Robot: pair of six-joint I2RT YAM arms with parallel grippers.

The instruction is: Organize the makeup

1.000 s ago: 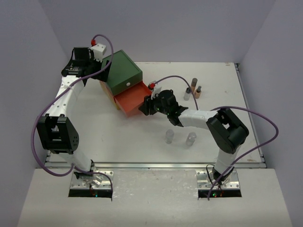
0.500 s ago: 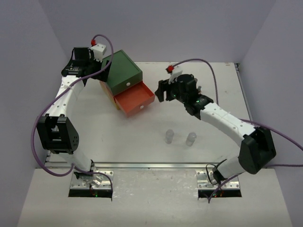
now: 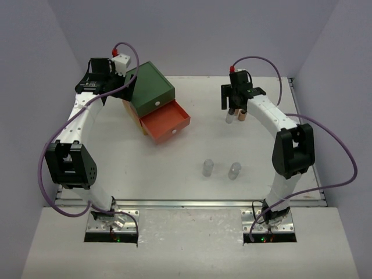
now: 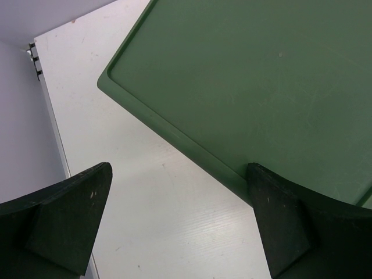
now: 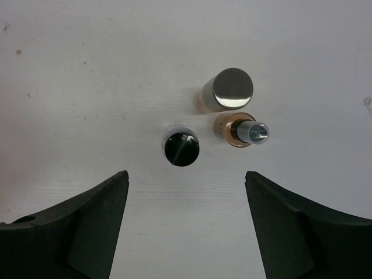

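Beneath the wide-spread right gripper (image 5: 185, 197), three glossy round-capped tubes (image 5: 231, 125) stand clustered; the left gripper (image 4: 177, 195) gapes too.

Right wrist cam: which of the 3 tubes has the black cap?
The black-capped tube is the lone one on the left in the right wrist view. The silver-capped tube and copper-collared tube sit close together to its right.

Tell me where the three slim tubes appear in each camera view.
Top external: the three slim tubes stand far back, right of the orange drawer.
Left wrist: not in it.
Right wrist: centre, seen from above, ahead of the open right claw.
Shared landmark: the white table.
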